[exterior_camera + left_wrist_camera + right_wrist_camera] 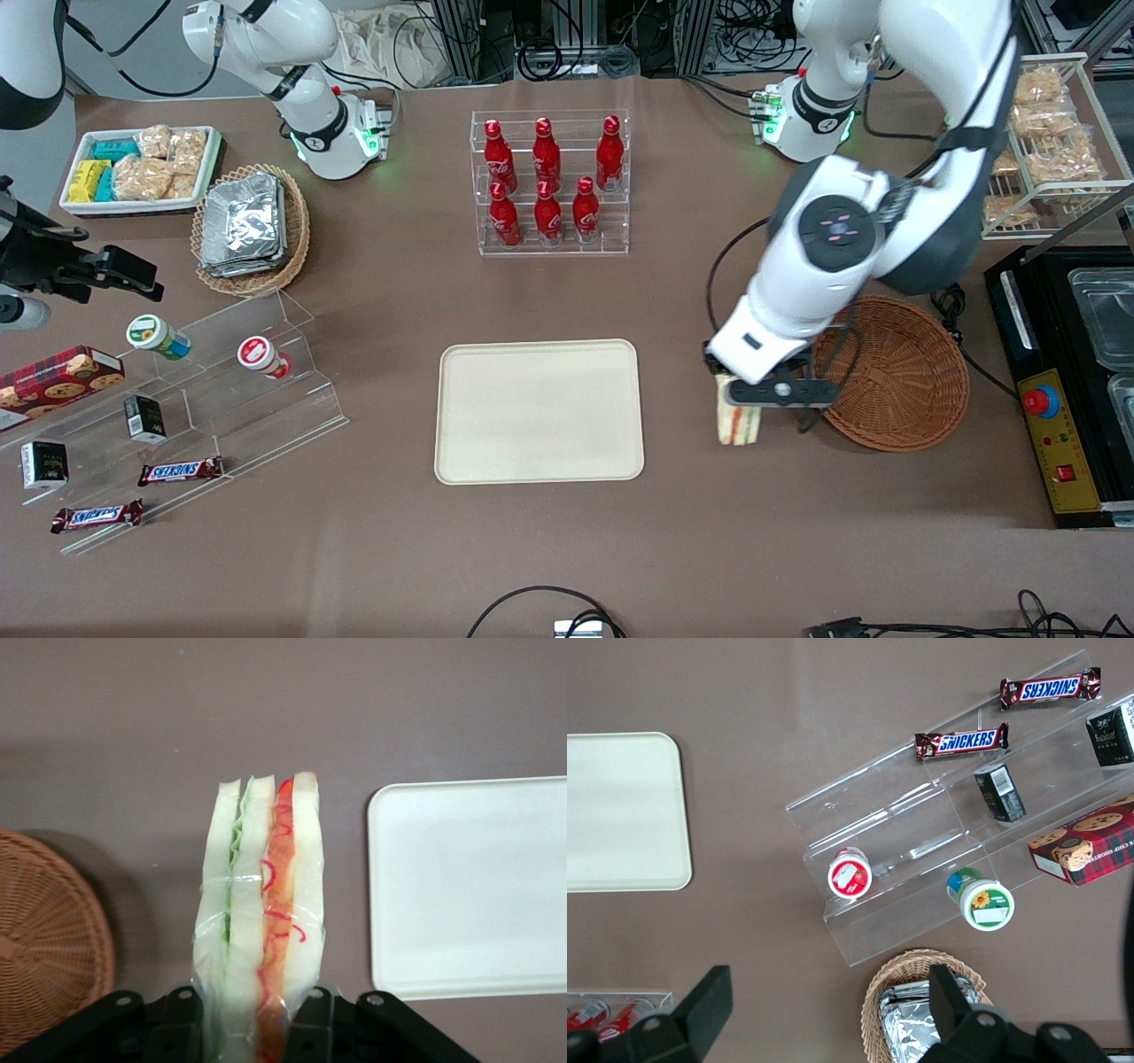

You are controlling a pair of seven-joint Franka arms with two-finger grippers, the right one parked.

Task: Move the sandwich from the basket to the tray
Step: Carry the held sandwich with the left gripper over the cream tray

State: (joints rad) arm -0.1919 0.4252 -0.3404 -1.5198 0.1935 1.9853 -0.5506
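Gripper (742, 397) state: fingers closed on the sandwich (739, 424) across its two bread faces, near one end. The wedge hangs clear of the table, filling edge outward, in the gap between basket (895, 377) and tray (539, 411). The basket holds nothing that can be seen.

Handling, judged from the wrist view: the sandwich (261, 921) is light and soft. Its film wrap looks smooth and may slip, and the bread will compress under load. The fingers (312, 1014) already sit on the flat faces, which is the correct hold; squeezing the filling edge would splay the layers. Grip force should stay moderate. Most of the wedge extends unsupported past the fingers, so sudden stops could swing or bend it.

Clearances, near to far from the front camera:
- Bare table lies nearest the camera at 6 o'clock from the gripper; no obstruction.
- The tray's nearest rounded corner (383, 806) lies beside the wedge, toward the parked arm's end. The rim is low, so a modest carry height should clear it. The tray surface is bare, leaving free choice of set-down point.
- The basket rim (93, 930) lies just beside the gripper, toward the working arm's end; the wedge is already outside it.
- The bottle rack (551, 182), at roughly 12 o'clock from the tray, stands well apart from the transfer path
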